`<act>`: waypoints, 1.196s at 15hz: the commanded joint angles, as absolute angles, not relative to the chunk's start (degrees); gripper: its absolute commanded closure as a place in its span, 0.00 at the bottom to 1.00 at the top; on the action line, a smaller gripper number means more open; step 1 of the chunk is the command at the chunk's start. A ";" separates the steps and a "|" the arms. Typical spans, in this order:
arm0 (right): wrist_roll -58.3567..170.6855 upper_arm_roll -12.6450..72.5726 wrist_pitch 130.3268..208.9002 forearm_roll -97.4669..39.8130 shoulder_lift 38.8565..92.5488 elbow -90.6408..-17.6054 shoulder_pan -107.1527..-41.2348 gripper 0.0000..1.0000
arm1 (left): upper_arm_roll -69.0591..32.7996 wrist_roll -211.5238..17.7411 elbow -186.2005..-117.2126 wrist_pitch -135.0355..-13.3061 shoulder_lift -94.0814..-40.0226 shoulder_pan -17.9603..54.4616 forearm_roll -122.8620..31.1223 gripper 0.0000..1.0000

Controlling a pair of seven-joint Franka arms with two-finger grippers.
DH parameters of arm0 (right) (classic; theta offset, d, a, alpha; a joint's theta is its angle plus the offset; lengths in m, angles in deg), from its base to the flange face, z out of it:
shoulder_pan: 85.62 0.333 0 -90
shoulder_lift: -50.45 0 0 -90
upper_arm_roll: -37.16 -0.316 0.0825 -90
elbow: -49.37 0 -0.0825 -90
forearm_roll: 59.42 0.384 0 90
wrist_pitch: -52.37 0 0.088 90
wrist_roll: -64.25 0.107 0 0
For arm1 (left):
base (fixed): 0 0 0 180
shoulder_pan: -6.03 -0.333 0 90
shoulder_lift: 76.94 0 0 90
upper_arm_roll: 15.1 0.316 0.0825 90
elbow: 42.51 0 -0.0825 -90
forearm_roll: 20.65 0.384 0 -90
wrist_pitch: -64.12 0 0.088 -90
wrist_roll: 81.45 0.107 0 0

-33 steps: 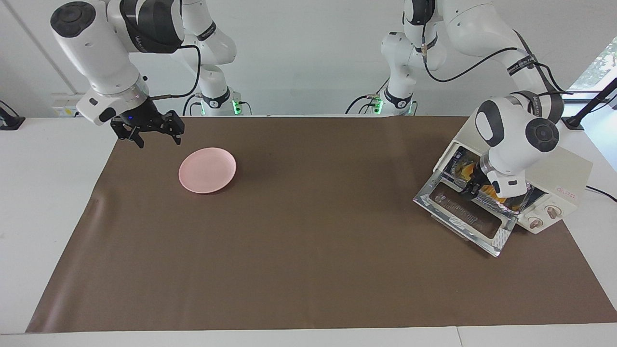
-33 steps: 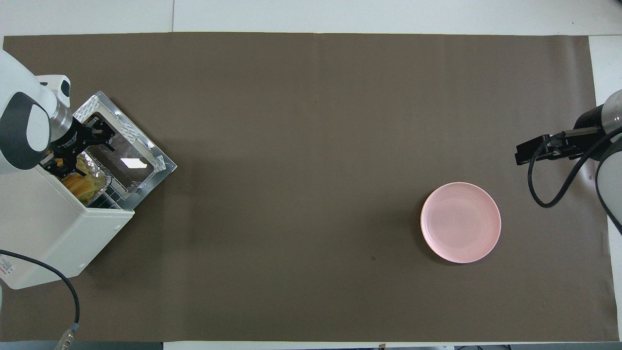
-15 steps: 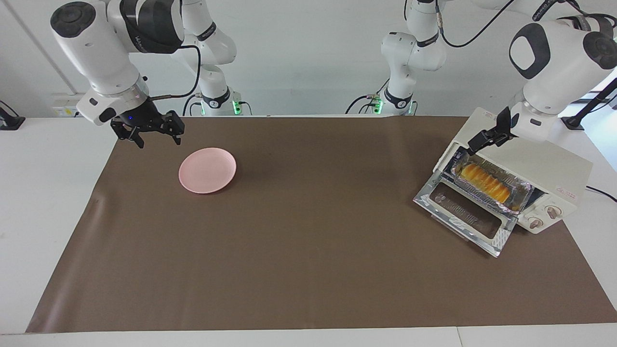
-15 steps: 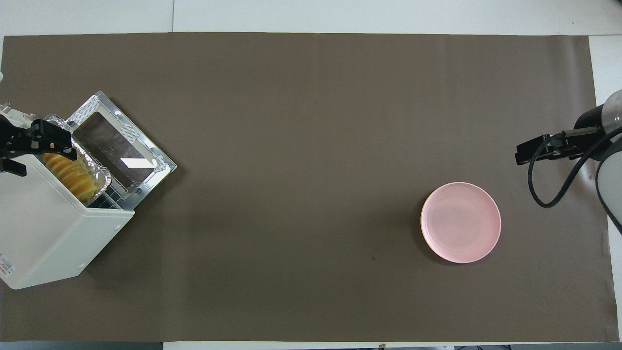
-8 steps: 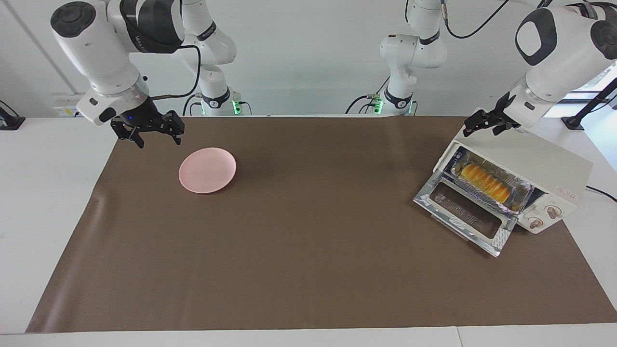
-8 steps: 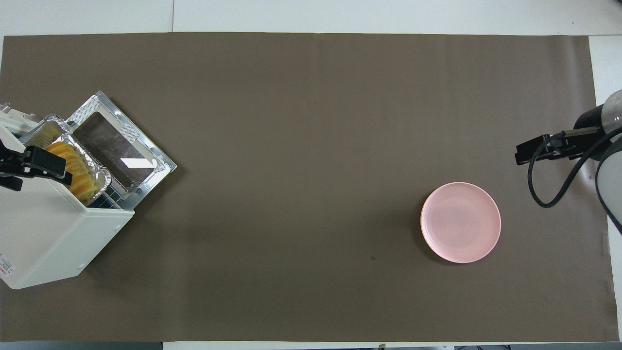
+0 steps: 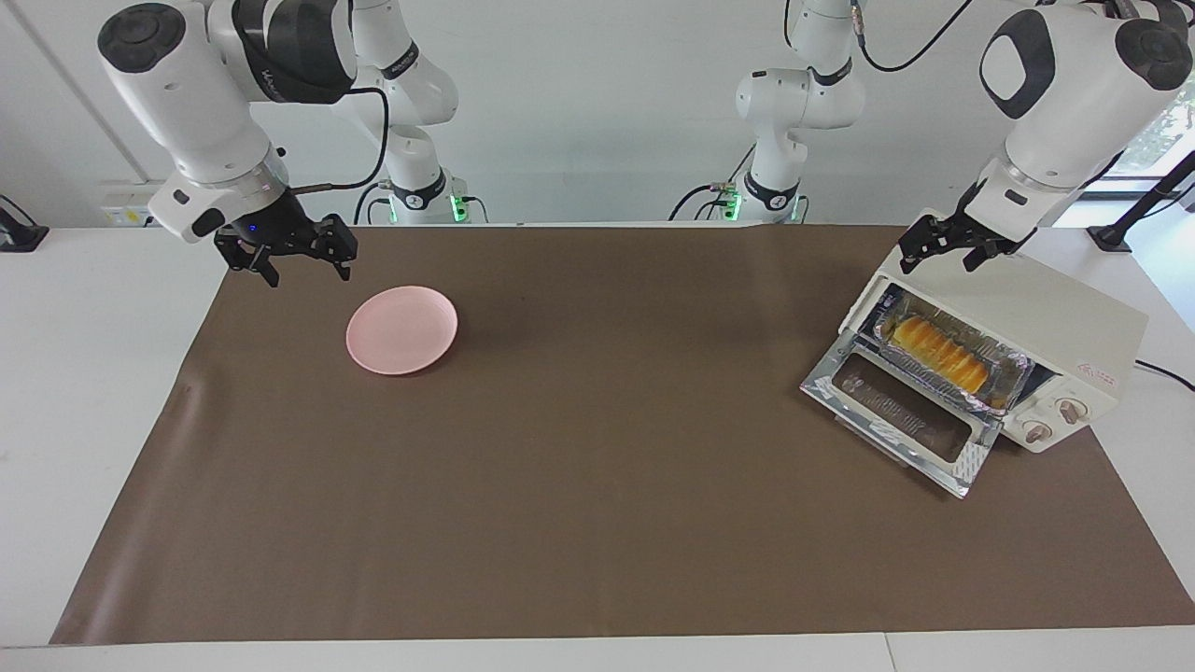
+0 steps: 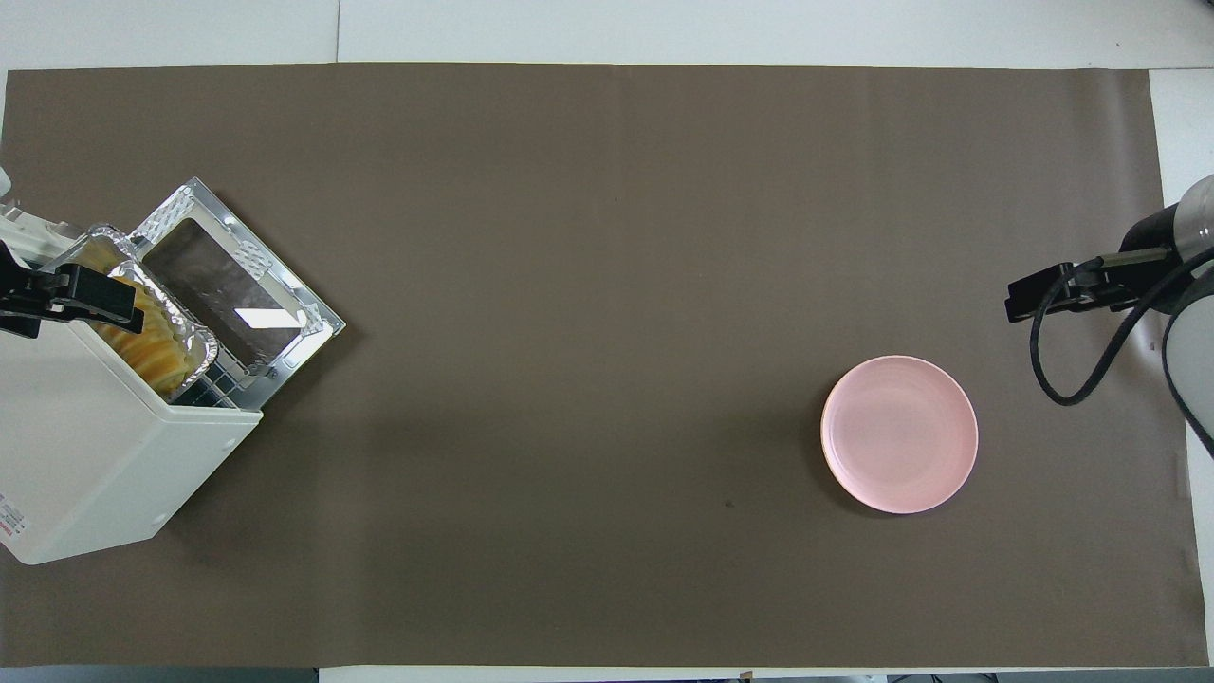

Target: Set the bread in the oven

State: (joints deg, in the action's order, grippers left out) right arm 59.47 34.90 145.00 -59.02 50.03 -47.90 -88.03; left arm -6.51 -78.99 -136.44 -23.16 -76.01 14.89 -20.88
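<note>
Facing view first: my left gripper (image 7: pixel 941 250) hangs in the air over the top of the oven (image 7: pixel 1046 322), fingers apart and holding nothing. The oven sits at my left arm's end of the table with its glass door (image 7: pixel 901 418) dropped flat open. The bread (image 7: pixel 938 352) lies in the foil tray (image 7: pixel 1011 373) on the rack, just inside the mouth. My right gripper (image 7: pixel 301 264) waits over the brown mat (image 7: pixel 597 523), beside the pink plate (image 7: pixel 402 329), fingers spread and empty.

Now from overhead: my left gripper (image 8: pixel 43 302) shows at the edge, over the oven (image 8: pixel 85 455) and covering part of the bread (image 8: pixel 161 356) in its foil tray (image 8: pixel 194 334). The door (image 8: pixel 237 285) lies open on the mat. My right gripper (image 8: pixel 1043 292) is seen side-on here, over the mat near its edge; the pink plate (image 8: pixel 899 434) sits bare.
</note>
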 commanded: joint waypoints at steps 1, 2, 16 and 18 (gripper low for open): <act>58.45 34.26 144.83 -59.94 48.69 -49.16 -88.87 0.00 | -11.74 -78.28 -136.64 -24.03 -76.59 10.45 -20.65 0.00; 58.45 34.26 144.83 -59.94 48.69 -49.16 -88.87 0.00 | -13.76 -78.28 -136.64 -24.12 -76.50 8.78 -20.21 0.00; 58.45 34.26 144.92 -59.94 48.69 -49.16 -88.87 0.00 | -16.07 -78.28 -137.52 -25.17 -76.85 8.06 -19.94 0.00; 58.45 34.18 144.83 -59.94 48.69 -49.16 -88.87 0.00 | -16.16 -78.11 -137.52 -26.22 -76.85 8.06 -19.94 0.00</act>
State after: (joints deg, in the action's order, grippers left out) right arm 59.47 34.90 145.00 -59.02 50.03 -47.90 -88.03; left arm -15.05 -78.99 -136.18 -24.32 -76.01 9.30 -20.86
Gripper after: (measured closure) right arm 0.000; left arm 0.000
